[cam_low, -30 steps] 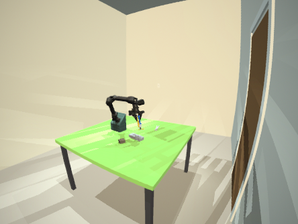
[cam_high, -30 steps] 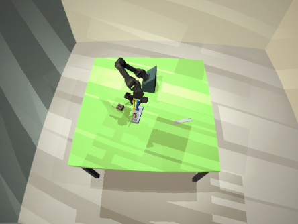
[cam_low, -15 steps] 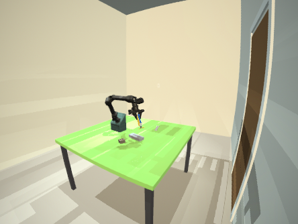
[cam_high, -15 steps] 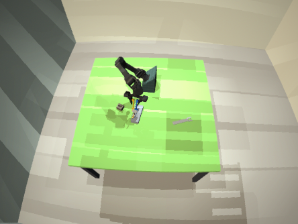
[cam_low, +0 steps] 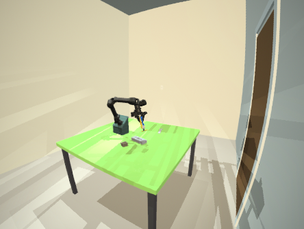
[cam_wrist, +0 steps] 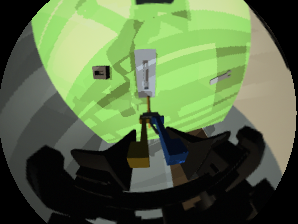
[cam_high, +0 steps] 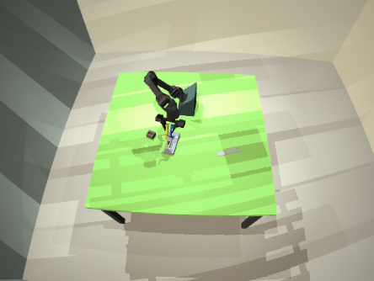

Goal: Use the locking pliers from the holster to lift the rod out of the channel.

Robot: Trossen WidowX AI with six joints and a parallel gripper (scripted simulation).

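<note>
The tool (cam_low: 140,117) holds blue-and-yellow pliers (cam_low: 142,122) above the green worktop (cam_low: 144,171), near a grey block (cam_low: 139,140).

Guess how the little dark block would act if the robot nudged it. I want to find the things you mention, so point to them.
The block (cam_high: 151,135) (cam_low: 124,144) (cam_wrist: 101,72) looks squat and boxy, so it would probably slide rather than roll or tip. Its straight, crisp edges suggest it is stiff, not floppy.
</note>
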